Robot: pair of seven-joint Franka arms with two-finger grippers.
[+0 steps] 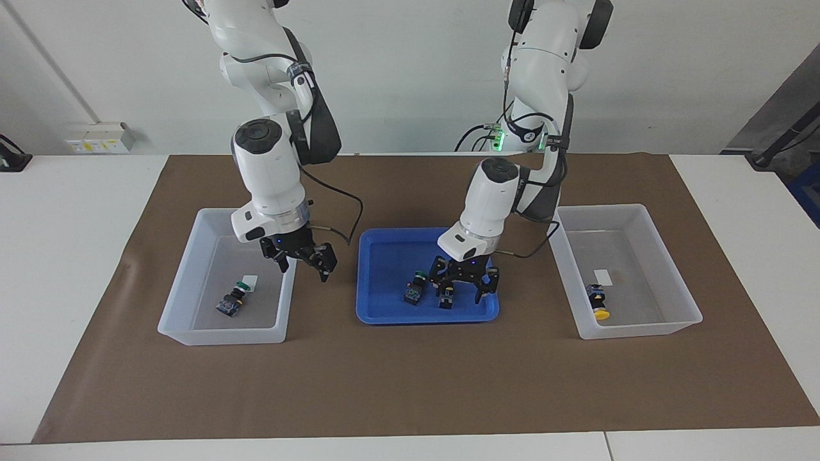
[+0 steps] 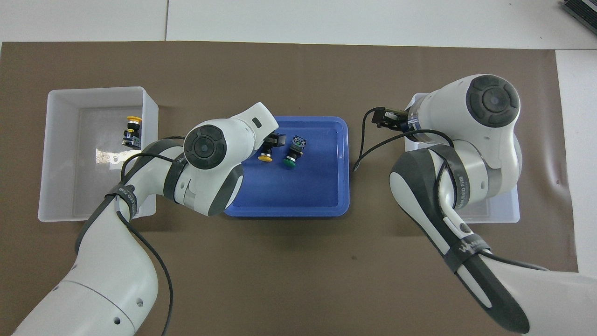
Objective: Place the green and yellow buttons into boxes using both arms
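Plainly, the risk sits in the shallow blue plastic tray (image 1: 384, 307): the left arm's black two-finger gripper (image 1: 462, 287), fingers spread wide and holding nothing, hangs low over the yellow-capped push-button (image 2: 266, 156), which lies just beside the green-capped one (image 2: 293, 153). Closing carelessly could nudge the neighbour or pinch both.

The right gripper (image 1: 306, 258), also spread and empty, hovers over the rim of a translucent white bin (image 1: 186, 282) holding one green button (image 1: 232, 299). The matching bin (image 1: 666, 282) at the left arm's end of the bench holds one yellow button (image 1: 598, 302).

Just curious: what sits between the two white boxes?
In both views, a blue tray holding a green button and a yellow button, with the left gripper down over it.
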